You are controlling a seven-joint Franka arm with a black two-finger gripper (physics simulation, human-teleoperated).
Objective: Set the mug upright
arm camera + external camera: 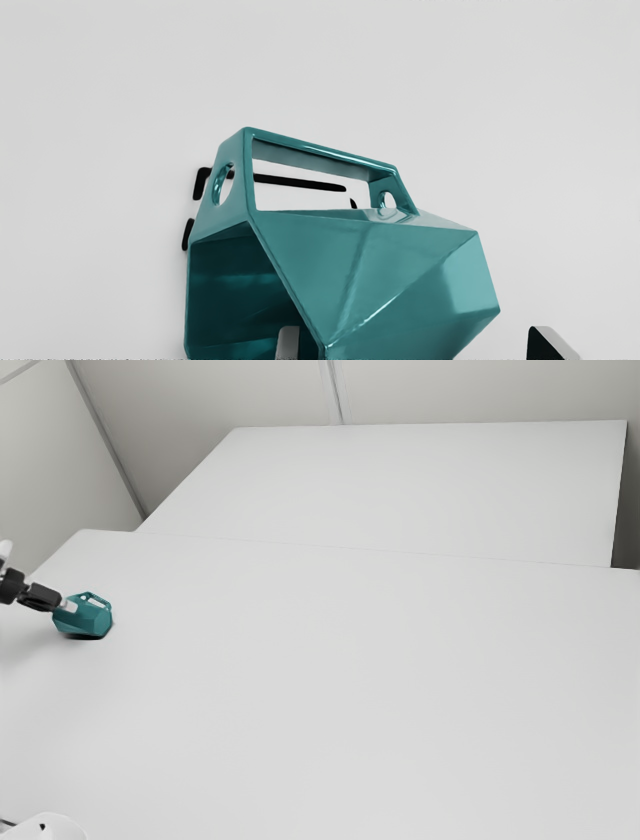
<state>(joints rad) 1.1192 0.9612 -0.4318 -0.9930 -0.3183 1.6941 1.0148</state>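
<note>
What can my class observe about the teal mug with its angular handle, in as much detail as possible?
The teal, glossy, faceted mug lies tipped over on the white table, near the exterior view's left edge. Its angular frame handle has a round hole at each end, and its open mouth shows a dark interior. The gripper is open around it, one finger at the mouth, the other past the opposite end; contact is unclear.

The white tabletop [350, 690] spreads wide, a faceted teal mug [85, 618] lying on its side near the far corner at the exterior view's left.
</note>
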